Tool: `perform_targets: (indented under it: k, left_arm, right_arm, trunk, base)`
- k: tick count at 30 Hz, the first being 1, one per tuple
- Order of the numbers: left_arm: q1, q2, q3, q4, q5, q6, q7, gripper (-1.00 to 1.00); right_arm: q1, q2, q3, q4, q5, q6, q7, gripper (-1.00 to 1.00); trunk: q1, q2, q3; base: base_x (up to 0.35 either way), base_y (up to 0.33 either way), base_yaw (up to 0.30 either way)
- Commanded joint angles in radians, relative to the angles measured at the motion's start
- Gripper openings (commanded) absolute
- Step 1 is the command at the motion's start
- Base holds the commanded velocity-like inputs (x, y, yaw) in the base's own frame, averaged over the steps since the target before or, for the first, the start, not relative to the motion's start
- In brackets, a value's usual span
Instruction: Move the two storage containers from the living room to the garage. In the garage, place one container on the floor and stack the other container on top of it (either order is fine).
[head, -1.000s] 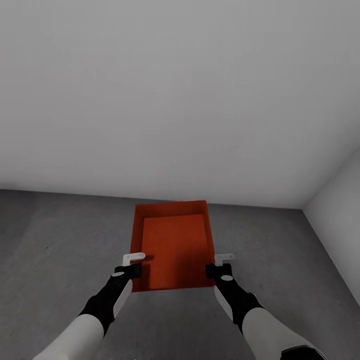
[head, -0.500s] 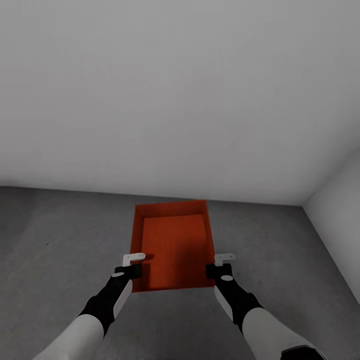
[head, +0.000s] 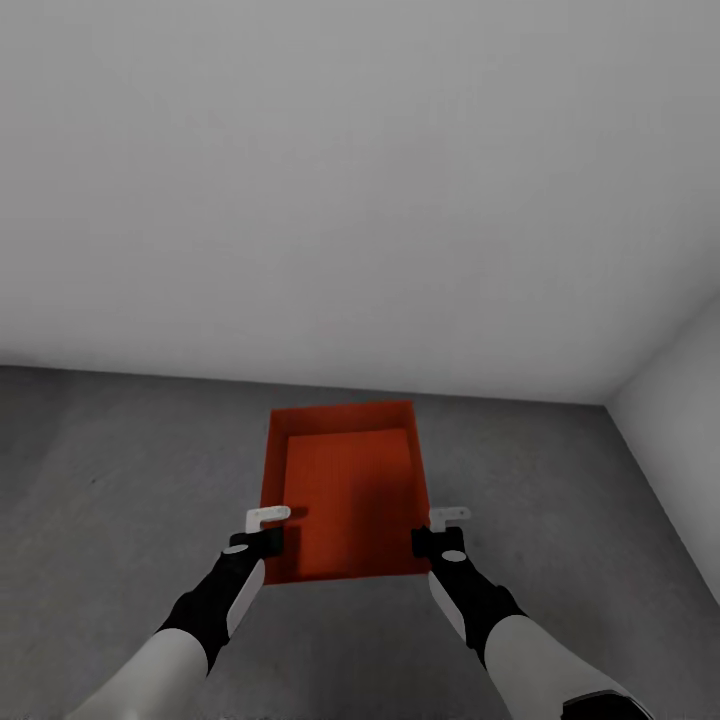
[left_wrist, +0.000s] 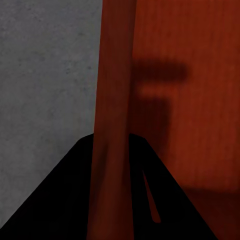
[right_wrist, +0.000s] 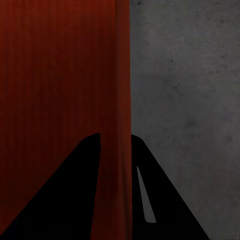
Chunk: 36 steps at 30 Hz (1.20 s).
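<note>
My main worry is an uneven release: if I let one gripper go before the other, or pull up while a wall is pinched, I judge the storage container (head: 348, 490) would tip or skew and land crooked on the floor (head: 120, 470), which makes it a poor base for stacking the second bin. I can't tell from the head view whether the bin is resting on the concrete or hanging just above it, so letting go now could also mean a short drop (the bin shows level, which helps).

The container sits at twelve o'clock from my base, in the garage, close to the white wall (head: 360, 200), long axis pointing away from me. A second white wall runs off at about two o'clock.

The left gripper (head: 262, 532) holds the bin's left side wall near the near corner, at about eleven o'clock from me. In the left wrist view its dark fingers (left_wrist: 65, 200) straddle that wall, one outside over the concrete, one inside over the ribbed bottom, pinching it. The right gripper (head: 440, 530) mirrors this at about one o'clock, and in the right wrist view its fingers (right_wrist: 70, 200) clamp the right wall the same way, one on either face
</note>
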Motion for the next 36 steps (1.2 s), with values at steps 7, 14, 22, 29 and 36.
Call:
perform_targets:
  k: [7,14,22,29,36]
  left_arm:
    - [-0.001,0.002,0.019,-0.005,-0.011,-0.006,0.011,-1.00]
    - [-0.001,0.002,0.020,-0.005,-0.011,-0.006,0.011,-1.00]
    - [-0.001,0.002,0.020,-0.005,-0.011,-0.006,0.011,-1.00]
    - [-0.001,0.002,0.019,-0.005,-0.011,-0.006,0.011,-1.00]
    - [-0.001,0.002,0.019,-0.005,-0.011,-0.006,0.011,-1.00]
  right_arm:
    - [0.000,-0.015,-0.009,0.001,-0.005,0.004,-0.009,-1.00]
    - [0.000,-0.015,-0.009,0.001,-0.005,0.004,-0.009,-1.00]
    - [0.000,-0.015,-0.009,0.001,-0.005,0.005,-0.009,-1.00]
    - [0.000,-0.015,-0.009,0.001,-0.005,0.004,-0.009,-1.00]
    - [0.000,-0.015,-0.009,0.001,-0.005,0.004,-0.009,-1.00]
  trunk:
    - [0.000,-0.001,-0.012]
    - [0.000,-0.001,-0.024]
    - [0.000,-0.001,-0.036]
    - [0.000,-0.001,-0.048]
    - [0.000,-0.001,-0.059]
  base:
    - [0.000,0.000,0.000]
    - [0.000,0.000,0.000]
    - [0.000,0.000,0.000]
    - [0.000,0.000,0.000]
    - [0.000,0.000,0.000]
